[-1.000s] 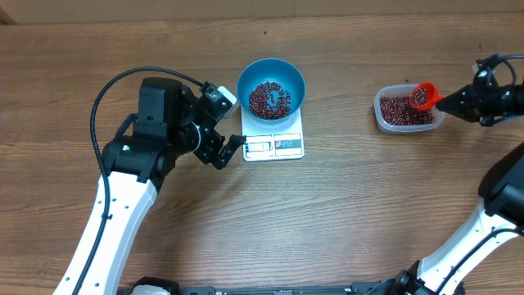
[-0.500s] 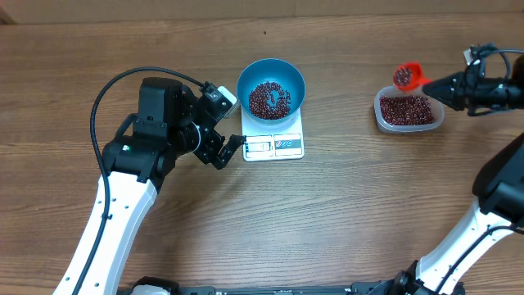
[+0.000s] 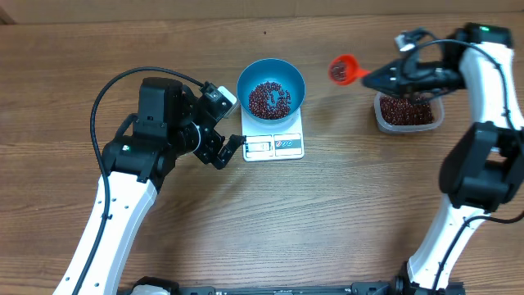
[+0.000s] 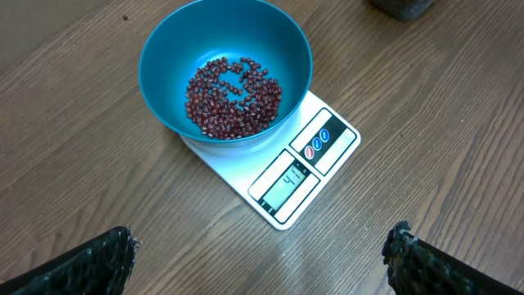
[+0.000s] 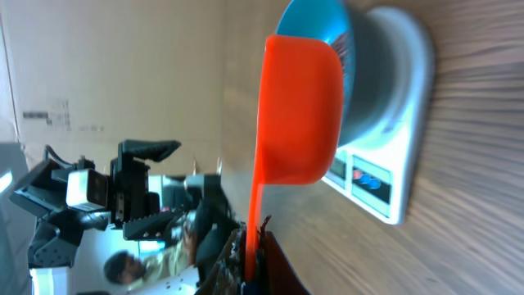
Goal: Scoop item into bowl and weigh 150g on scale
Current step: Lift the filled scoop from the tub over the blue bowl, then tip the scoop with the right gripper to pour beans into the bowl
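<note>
The round bright blue bowl (image 3: 271, 75) sits on the flat white scale (image 3: 274, 147) at upper centre, with small dark red-brown beans (image 3: 268, 98) inside. The right gripper (image 3: 375, 79) pinches an orange plastic scoop (image 3: 342, 69) between the bowl and a clear plastic tub (image 3: 380, 112). The left gripper (image 3: 229, 121) gapes wide just left of the scale.

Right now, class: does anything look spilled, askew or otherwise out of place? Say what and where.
Nothing clearly wrong. The bowl sits upright on the scale, beans inside, none scattered around it. One small dark speck lies on the table beyond the bowl; too small to tell bean from mark.
</note>
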Robot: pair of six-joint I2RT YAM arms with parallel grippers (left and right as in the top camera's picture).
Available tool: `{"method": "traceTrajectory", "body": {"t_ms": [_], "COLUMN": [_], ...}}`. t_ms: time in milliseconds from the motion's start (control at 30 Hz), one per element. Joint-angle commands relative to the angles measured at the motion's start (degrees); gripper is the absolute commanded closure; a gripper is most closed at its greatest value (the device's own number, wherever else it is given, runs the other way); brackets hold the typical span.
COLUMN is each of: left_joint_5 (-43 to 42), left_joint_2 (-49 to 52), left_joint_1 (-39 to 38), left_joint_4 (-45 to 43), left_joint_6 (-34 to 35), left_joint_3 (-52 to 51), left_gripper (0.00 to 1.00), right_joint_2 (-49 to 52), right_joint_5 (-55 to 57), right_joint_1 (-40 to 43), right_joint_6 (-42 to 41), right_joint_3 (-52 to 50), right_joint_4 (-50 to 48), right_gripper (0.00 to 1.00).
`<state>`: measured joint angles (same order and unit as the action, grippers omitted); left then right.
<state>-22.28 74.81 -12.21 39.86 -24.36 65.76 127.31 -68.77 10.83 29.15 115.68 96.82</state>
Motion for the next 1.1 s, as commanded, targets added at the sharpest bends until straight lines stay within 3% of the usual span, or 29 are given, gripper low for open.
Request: {"method": "traceTrajectory", "body": {"t_ms": [0, 333, 600, 867, 1067], "left_joint_5": [-0.17, -0.17, -0.17, -0.17, -0.17], "left_joint_2": [0.09, 0.09, 0.09, 0.09, 0.09], "left_joint_1": [0.57, 0.57, 0.57, 0.57, 0.57], "left_joint_4": [0.02, 0.02, 0.02, 0.02, 0.02], "left_joint_6": [0.37, 0.37, 0.37, 0.39, 0.39], "left_joint_3": [0.2, 0.17, 0.2, 0.17, 0.17], "left_gripper": [0.0, 0.0, 0.0, 0.01, 0.0], "right_joint_2": [0.72, 0.7, 0.7, 0.7, 0.7], "right_joint_5": [-1.86, 5.11, 15.91, 31.78, 49.64], "right_joint_1": [-4.42, -13.16, -18.51, -24.3, -30.12], "right_joint_6": [-2.58, -15.5, -19.3, -23.43, -25.35], "right_joint_3": [-0.11, 2.27, 9.01, 16.76, 22.75], "right_joint_4": [-1.09, -10.05, -11.5, -11.8, -12.13], "right_gripper": [0.96, 0.96, 0.96, 0.96, 0.96]}}
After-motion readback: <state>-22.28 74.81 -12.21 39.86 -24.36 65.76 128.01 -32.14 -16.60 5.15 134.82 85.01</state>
